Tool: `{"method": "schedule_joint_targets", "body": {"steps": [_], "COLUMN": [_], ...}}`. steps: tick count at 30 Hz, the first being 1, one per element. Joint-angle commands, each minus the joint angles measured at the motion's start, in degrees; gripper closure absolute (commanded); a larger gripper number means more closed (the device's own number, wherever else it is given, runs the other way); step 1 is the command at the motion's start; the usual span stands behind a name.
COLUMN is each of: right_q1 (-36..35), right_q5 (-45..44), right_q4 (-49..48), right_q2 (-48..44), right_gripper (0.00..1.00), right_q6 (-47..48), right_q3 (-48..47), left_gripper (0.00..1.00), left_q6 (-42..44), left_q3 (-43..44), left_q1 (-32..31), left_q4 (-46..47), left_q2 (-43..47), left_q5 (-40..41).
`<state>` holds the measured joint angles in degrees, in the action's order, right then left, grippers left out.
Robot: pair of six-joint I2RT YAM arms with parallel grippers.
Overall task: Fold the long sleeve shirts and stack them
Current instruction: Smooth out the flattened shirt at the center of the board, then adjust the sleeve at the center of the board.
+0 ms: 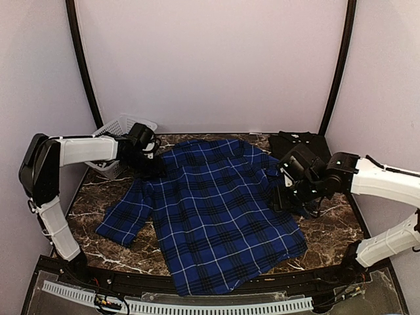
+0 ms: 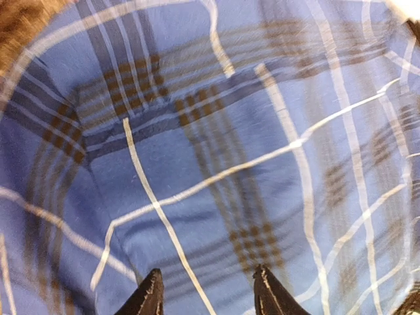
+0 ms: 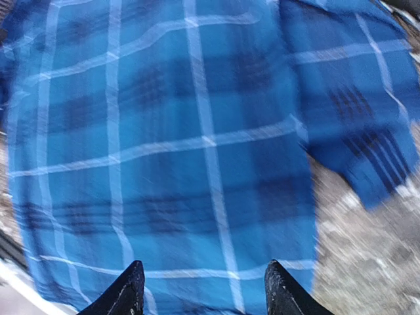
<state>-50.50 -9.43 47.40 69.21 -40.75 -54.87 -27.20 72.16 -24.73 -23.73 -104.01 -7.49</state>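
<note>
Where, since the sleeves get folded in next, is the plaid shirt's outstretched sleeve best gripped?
Pinch the sleeve at its free end, coming from the left with the left gripper. It lies flat, angled off the plaid shirt, its end on bare table, so a finger likely slips under.

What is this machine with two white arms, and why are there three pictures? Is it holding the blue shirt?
It is a robot: a left arm and a right arm fixed at the near edge of a table. Each ends in a two-finger pincer called a gripper. The big picture looks down from above and behind. The other two come from small cameras on the wrists, so you see the tips of the left gripper and the right gripper close up. A blue plaid shirt lies spread on the table. A black shirt sits at the far right corner and a white basket at the far left. Both grippers are open over the plaid shirt; nothing is held.
</note>
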Motion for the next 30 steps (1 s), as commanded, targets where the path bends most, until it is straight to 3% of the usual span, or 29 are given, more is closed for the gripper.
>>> {"method": "schedule_joint_targets", "body": {"steps": [1, 8, 12, 19, 30], "right_q1": [0.0, 0.0, -0.1, 0.8, 1.6], "right_q5": [4.8, 14.2, 15.3, 11.1, 13.0], "right_q4": [-18.4, -32.7, -35.8, -37.1, -41.7], "right_q2": [5.3, 17.5, 21.8, 24.8, 26.5], "right_gripper": [0.42, 0.58, 0.62, 0.63, 0.58], "right_q6": [2.1, 4.6, 4.4, 4.5, 4.5], "right_q3": [-0.8, -2.5, -0.6, 4.5, 9.1], "left_gripper": [0.53, 0.54, 0.54, 0.5, 0.41], "left_q6": [-4.4, -11.3, -15.9, -27.3, -41.0], "left_q3": [-4.8, -17.8, -21.8, -26.6, -36.6], "left_q1": [0.1, 1.0, 2.2, 4.5, 8.4], "left_q4": [-2.8, -8.6, -14.3, -25.6, -29.4], "left_q2": [10.7, 22.9, 27.8, 33.0, 41.6], "left_q5": [2.3, 13.0, 18.9, 25.7, 22.7]}}
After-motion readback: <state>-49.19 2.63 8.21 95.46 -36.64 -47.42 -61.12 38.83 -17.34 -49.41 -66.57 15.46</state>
